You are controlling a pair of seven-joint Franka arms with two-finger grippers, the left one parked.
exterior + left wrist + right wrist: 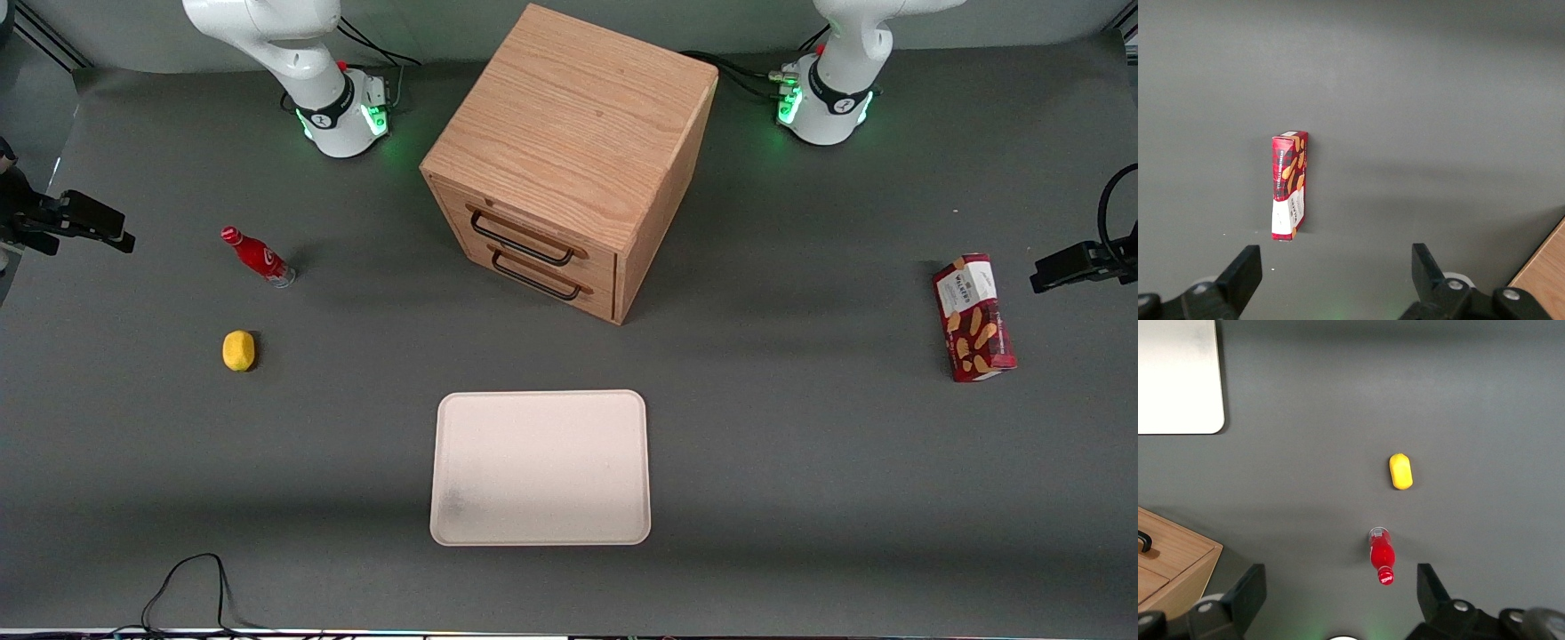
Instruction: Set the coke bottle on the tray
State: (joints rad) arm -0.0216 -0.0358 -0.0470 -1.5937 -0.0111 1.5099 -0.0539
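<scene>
Heads-up: your gripper (1341, 597) hung high over the table, fingers spread wide and empty, with the coke bottle (258, 256) standing upright right below it, the lemon (238, 350) near it at about 6 o'clock. You could've tipped that skinny bottle with an off-center descent, I'd guess. The tray (540, 467) sat well apart from the bottle, around 4 o'clock. Count: one bottle, one lemon, one tray, one biscuit box (973, 317), one two-drawer cabinet (569, 160).
</scene>
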